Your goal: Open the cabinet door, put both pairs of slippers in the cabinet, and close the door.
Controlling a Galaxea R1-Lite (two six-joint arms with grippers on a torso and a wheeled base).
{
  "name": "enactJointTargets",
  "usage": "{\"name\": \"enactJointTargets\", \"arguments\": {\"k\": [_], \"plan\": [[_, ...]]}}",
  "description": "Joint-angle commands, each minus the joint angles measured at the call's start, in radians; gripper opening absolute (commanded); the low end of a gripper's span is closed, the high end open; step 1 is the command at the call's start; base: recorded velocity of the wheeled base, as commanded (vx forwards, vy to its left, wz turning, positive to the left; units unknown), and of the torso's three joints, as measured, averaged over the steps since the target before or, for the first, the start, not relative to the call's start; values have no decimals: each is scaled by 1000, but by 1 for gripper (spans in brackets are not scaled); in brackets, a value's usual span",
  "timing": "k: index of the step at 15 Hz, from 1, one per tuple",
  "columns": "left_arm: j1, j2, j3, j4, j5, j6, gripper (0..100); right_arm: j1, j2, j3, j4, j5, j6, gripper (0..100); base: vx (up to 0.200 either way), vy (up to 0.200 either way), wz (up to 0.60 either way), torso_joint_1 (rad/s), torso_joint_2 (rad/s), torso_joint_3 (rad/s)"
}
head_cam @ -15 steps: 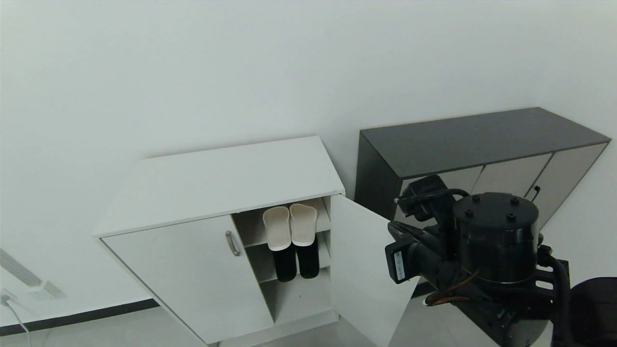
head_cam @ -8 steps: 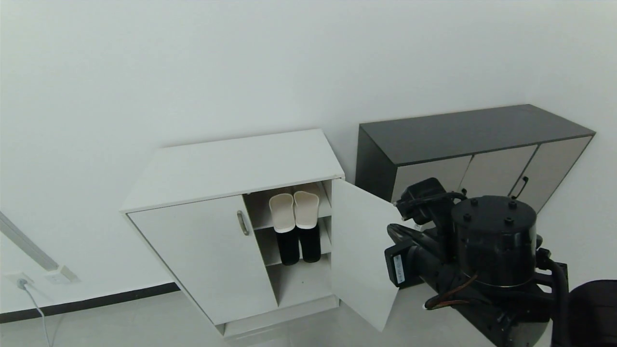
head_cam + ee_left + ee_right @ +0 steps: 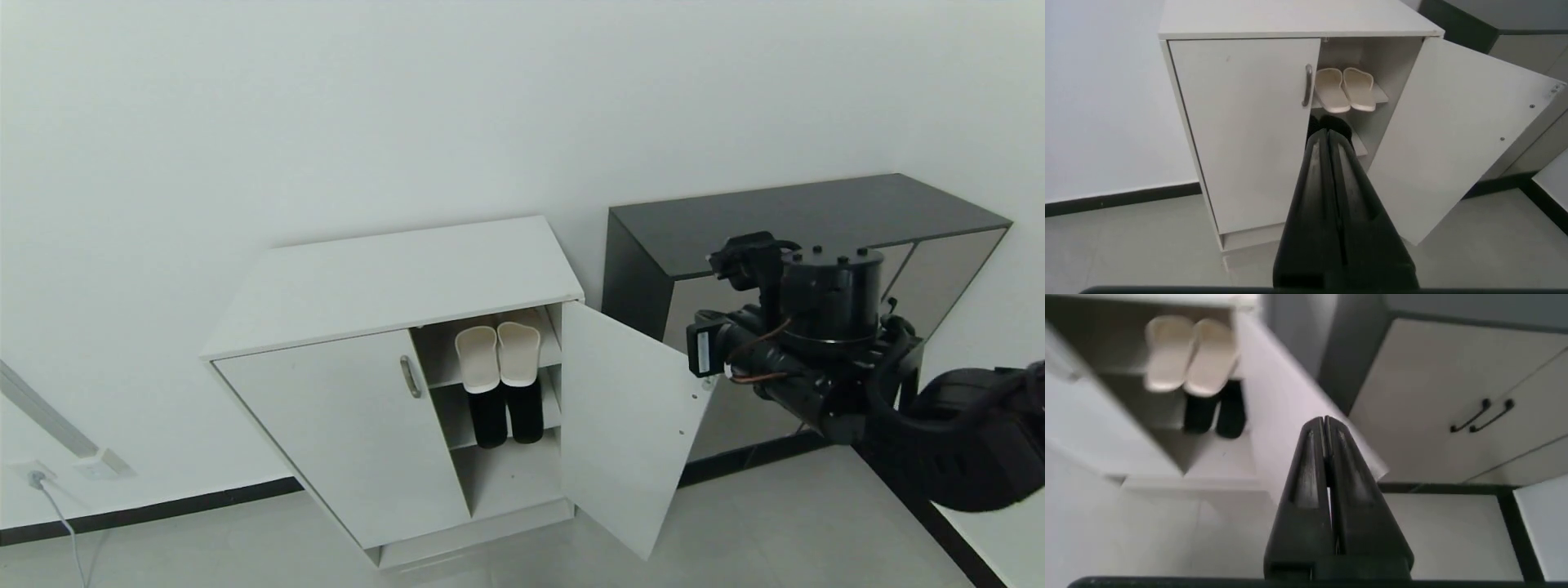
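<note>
The white cabinet point(image 3: 392, 286) stands against the wall with its left door shut and its right door point(image 3: 624, 425) swung open. Inside, a cream pair of slippers point(image 3: 498, 355) hangs over the upper shelf's edge, and a black pair point(image 3: 506, 416) sits on the shelf below. My right arm point(image 3: 784, 351) hovers beside the open door's outer edge. My right gripper point(image 3: 1325, 425) is shut and empty, above the floor in front of the open door point(image 3: 1282, 416). My left gripper point(image 3: 1327, 135) is shut and empty, pointing at the open compartment, partly covering the black slippers point(image 3: 1333, 122) below the cream slippers point(image 3: 1349, 87).
A dark cabinet point(image 3: 808, 220) with grey doors and black handles point(image 3: 1482, 415) stands just right of the white one. A wall socket with a cable point(image 3: 33, 478) sits low on the left. Grey floor point(image 3: 735, 539) lies open in front of both cabinets.
The head view shifted at first, showing the cabinet from farther off. My right arm then moved toward the dark cabinet, staying beside the open door. The slippers and door stayed put.
</note>
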Motion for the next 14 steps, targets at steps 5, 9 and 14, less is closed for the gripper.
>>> {"name": "enactJointTargets", "arguments": {"k": [5,9,14], "plan": [[0,1,0,0,0,0,0,-109,175,-230,148,89,92,0,0,0,0,0,0,0],[0,1,0,0,0,0,0,-141,267,-245,85,131,128,0,0,0,0,0,0,0],[0,1,0,0,0,0,0,-166,344,-251,8,137,132,0,0,0,0,0,0,0]]}}
